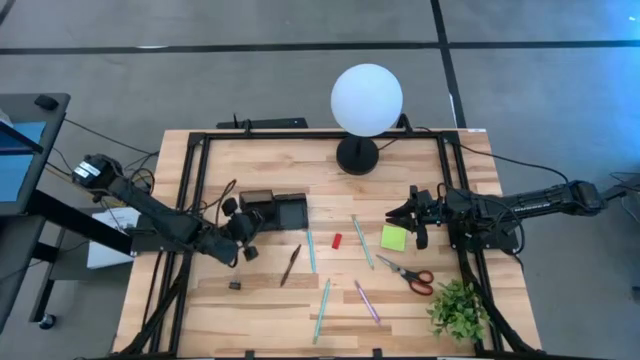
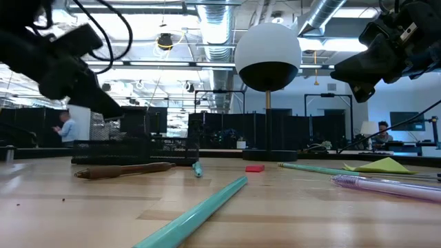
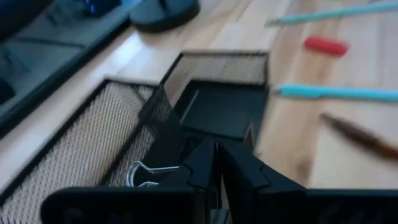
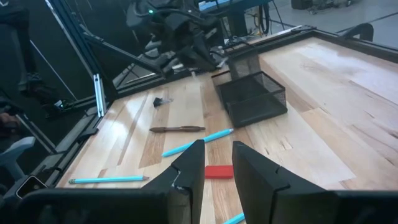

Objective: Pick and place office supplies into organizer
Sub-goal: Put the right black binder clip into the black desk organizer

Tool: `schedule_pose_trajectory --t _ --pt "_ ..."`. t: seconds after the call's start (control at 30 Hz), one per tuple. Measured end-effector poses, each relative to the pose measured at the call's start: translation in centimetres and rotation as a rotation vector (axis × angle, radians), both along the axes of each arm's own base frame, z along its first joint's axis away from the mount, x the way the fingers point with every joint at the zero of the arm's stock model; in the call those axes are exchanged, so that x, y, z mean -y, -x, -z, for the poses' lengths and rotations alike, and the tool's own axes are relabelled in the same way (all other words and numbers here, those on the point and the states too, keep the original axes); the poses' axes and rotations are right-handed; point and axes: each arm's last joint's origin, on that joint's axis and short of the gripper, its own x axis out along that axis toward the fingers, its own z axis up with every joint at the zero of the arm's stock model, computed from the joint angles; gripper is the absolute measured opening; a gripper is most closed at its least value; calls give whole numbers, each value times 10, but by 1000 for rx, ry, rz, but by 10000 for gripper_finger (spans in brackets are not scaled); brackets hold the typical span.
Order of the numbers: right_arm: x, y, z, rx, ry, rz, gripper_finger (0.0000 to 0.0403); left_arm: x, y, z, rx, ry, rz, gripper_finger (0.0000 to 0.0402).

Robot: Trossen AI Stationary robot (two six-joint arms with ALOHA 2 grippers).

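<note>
The black mesh organizer (image 1: 278, 212) stands left of the table's middle. My left gripper (image 1: 244, 236) hovers over its near-left corner, shut (image 3: 216, 163). A black clip with silver handles (image 3: 147, 175) is held between the fingers. My right gripper (image 1: 404, 216) is open (image 4: 217, 163), raised above the table by the lime-green sticky pad (image 1: 393, 237). The tiny red block (image 4: 218, 172) shows between its fingers, farther off. Red-handled scissors (image 1: 410, 275), teal pens (image 1: 310, 251), a pink pen (image 1: 367, 301), a brown pen (image 1: 290, 266) and another black clip (image 1: 235, 285) lie flat on the wood.
A white globe lamp (image 1: 367, 100) stands at the far middle, with a black bar-shaped device (image 1: 270, 123) on the far edge. A green plant (image 1: 460, 311) sits at the near right corner. A black frame (image 1: 190, 200) borders the table. People show in the room beyond.
</note>
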Motion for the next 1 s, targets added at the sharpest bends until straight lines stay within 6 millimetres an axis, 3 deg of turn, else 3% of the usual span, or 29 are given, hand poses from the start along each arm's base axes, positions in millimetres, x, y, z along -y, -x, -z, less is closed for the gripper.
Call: schedule_pose_trajectory --t 0.67,1.0 --pt "0 0 0 0 2 0 77 -14 8 9 -57 50 -156 19" --pt "0 0 0 0 2 0 77 -33 6 10 -36 80 -310 82"
